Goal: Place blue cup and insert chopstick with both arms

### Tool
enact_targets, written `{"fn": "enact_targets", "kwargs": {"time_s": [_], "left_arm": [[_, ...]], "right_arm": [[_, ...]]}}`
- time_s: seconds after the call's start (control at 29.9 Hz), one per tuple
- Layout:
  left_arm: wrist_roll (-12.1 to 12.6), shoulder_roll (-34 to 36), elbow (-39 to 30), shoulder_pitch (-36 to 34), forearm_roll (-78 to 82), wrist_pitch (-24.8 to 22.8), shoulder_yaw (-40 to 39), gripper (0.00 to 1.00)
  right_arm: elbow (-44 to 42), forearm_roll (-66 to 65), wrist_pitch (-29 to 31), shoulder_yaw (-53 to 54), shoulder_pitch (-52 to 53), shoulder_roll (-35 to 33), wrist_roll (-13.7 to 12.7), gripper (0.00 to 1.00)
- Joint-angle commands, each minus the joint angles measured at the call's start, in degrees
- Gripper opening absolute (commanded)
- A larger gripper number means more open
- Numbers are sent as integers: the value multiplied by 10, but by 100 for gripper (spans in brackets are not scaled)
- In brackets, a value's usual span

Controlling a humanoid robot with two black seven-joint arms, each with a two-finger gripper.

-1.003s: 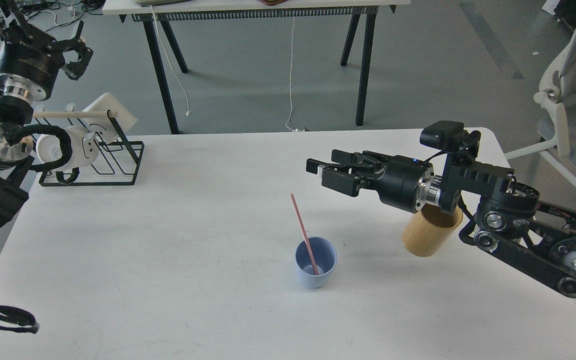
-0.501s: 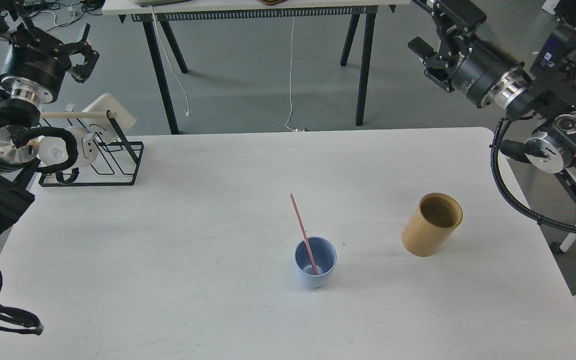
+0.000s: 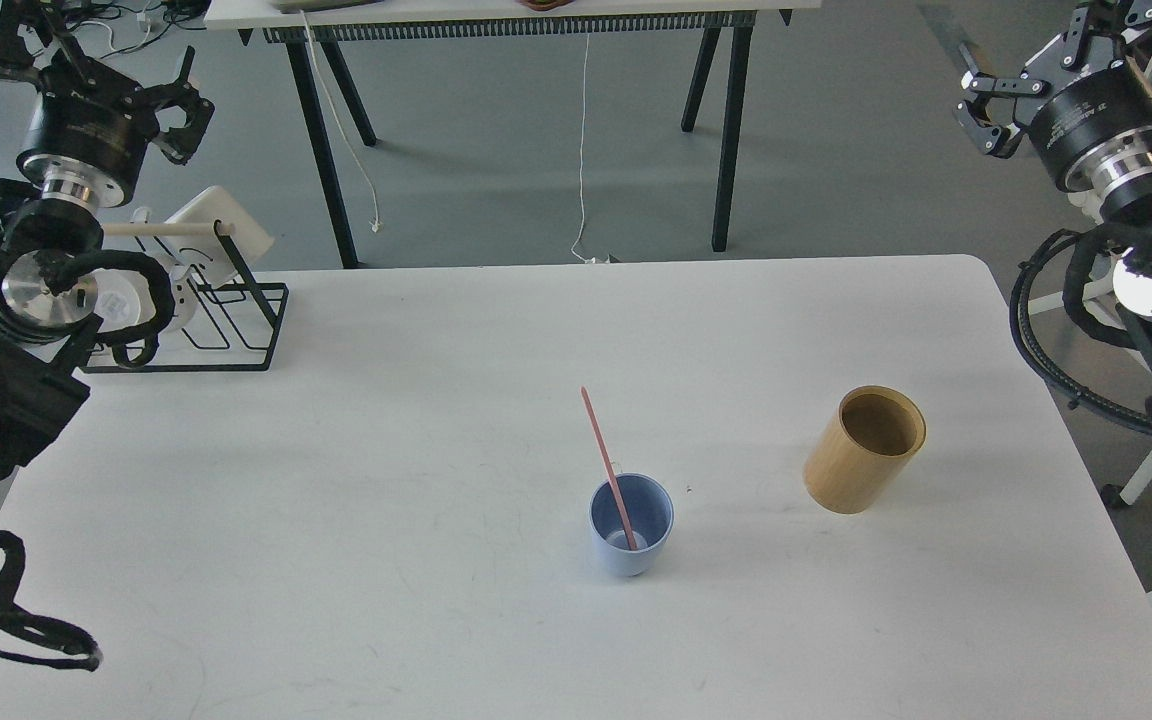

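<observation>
The blue cup [image 3: 631,528] stands upright on the white table [image 3: 386,480], a little right of centre near the front. The pale pink chopstick [image 3: 602,455] stands inside it, leaning up and to the left over the rim. My left gripper [image 3: 96,62] is raised at the far top left, above the rack, with its claws spread and empty. My right gripper [image 3: 1048,55] is raised at the far top right, beyond the table's edge, with its claws spread and empty. Both are far from the cup.
A tan wooden cylinder holder [image 3: 866,452] stands upright to the right of the cup. A black wire rack [image 3: 198,322] with a wooden rod [image 3: 161,229] and white cups sits at the table's back left corner. Another table's black legs [image 3: 726,130] stand behind.
My right arm has pulled up and away from above the wooden holder to the far top right. My left arm shifted slightly. The cup and chopstick have not moved.
</observation>
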Motion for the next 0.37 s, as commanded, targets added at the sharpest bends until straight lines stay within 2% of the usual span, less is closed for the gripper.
{"fn": "enact_targets", "kwargs": {"time_s": [0.0,0.13,0.33], "left_arm": [[0,0,0,0,-7,0,0,100],[-3,0,0,0,-8,0,0,100],[-3,2,0,-1,-8,0,0,100]], "right_arm": [[-70,25,45,10,3,23,-1,100],[-117,32,85,46,11,59,-1,100],[-119,31,85,51,11,69,3,100]]}}
